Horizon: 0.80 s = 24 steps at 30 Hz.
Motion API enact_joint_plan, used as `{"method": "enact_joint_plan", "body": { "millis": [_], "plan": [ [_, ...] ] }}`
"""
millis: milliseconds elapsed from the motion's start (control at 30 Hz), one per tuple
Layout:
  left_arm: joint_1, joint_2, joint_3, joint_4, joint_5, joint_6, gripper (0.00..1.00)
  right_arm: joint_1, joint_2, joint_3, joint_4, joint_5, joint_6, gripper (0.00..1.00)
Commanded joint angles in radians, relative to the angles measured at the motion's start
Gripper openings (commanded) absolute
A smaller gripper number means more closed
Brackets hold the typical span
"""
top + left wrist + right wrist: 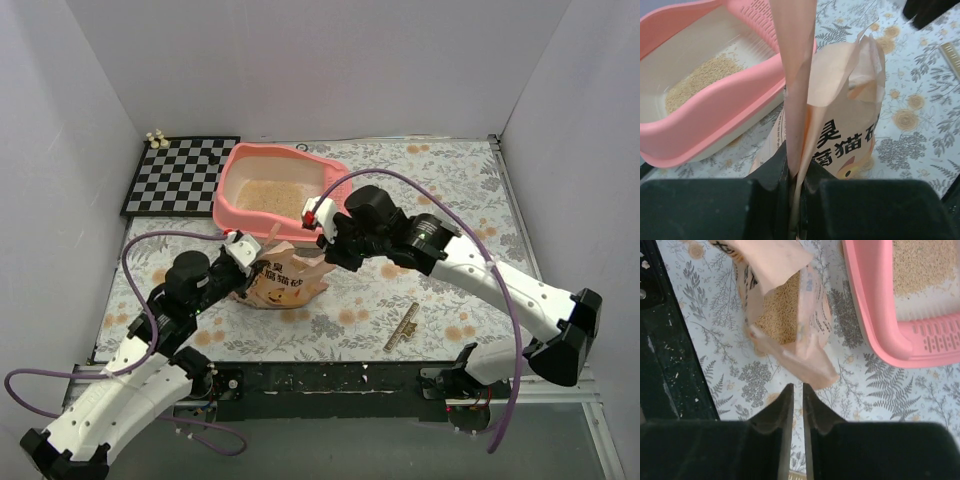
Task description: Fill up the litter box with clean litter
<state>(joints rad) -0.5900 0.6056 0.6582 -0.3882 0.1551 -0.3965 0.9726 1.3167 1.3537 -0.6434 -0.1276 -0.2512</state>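
Well, left jaws clamp the flap of the crinkled tan printed bag [845, 115]; right jaws hover over its mouth, a slit apart, empty. The pink plastic litter box [228, 200] just beyond holds scant beige litter [275, 198]; tipping needs a second grip.

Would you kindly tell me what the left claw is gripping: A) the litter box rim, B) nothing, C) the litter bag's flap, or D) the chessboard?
C: the left claw is shut on the upright flap of the litter bag, apart from the litter box.

the bag [850, 100] bears black chinese print, seemingly "猫砂", partly hidden
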Motion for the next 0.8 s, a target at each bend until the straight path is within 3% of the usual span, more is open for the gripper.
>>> {"method": "enact_joint_plan", "body": {
  "millis": [0, 167, 500, 767],
  "plan": [
    [-0.007, -0.134, -0.049, 0.19, 0.147, -0.134, 0.0, -0.011, 0.079, 0.045, 0.048, -0.023, -0.048, 0.04],
    [-0.005, -0.265, -0.095, 0.16, 0.117, -0.156, 0.0, -0.014, 0.142, 0.065, 0.07, -0.125, -0.071, 0.01],
    [-0.005, -0.329, -0.13, 0.055, 0.101, -0.174, 0.0, -0.008, 0.194, 0.11, 0.027, -0.311, -0.112, 0.01],
    [-0.005, -0.382, -0.163, 0.066, 0.106, -0.177, 0.0, 0.005, 0.289, 0.154, 0.002, -0.314, -0.137, 0.01]
  ]
}}
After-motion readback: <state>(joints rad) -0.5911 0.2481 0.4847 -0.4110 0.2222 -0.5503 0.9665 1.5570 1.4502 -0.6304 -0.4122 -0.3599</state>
